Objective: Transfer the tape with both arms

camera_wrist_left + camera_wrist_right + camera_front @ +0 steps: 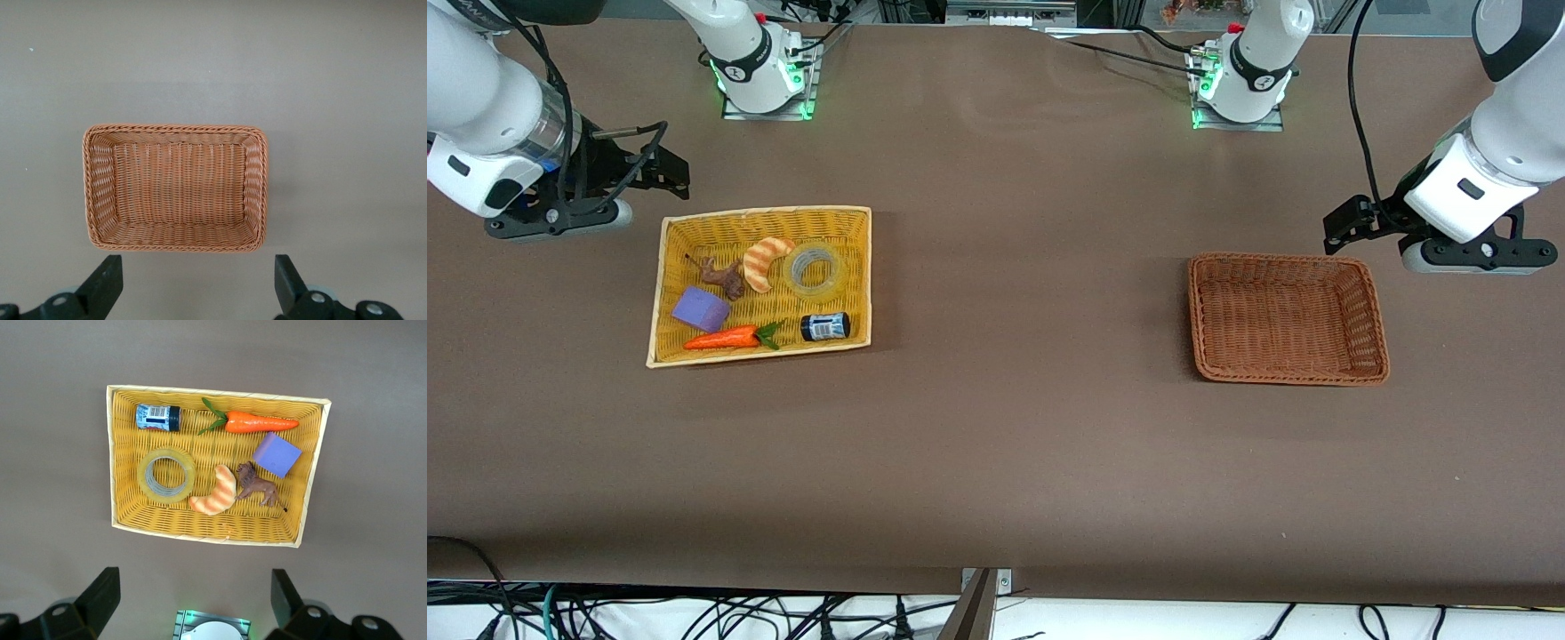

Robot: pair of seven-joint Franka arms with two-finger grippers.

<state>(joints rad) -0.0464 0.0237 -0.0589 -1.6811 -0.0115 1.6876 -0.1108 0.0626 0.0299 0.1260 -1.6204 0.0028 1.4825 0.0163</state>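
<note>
My right gripper (189, 603) hangs spread wide, nothing between the fingers (100, 597), up in the air just off the yellow basket (660, 293) at the right arm's end of the table. My left gripper (197, 287) is likewise parted and empty, hovering beside the brown basket (1376, 311), which has nothing in it.

The tape (814, 268) lies flat in the yellow basket, core hole facing up, in the corner toward the brown basket and farther from the front camera. Croissant toy (765, 262) touching or just beside it; blue-labelled can (824, 326) nearer the camera than the roll.

Right arm clearly closer (left is well apart from it), so I judge the pick is mine on the right, with a handover toward the brown basket after. A flat ring has no long axis; I'd drop one finger into the hole and one outside the wall, on the side away from the croissant
</note>
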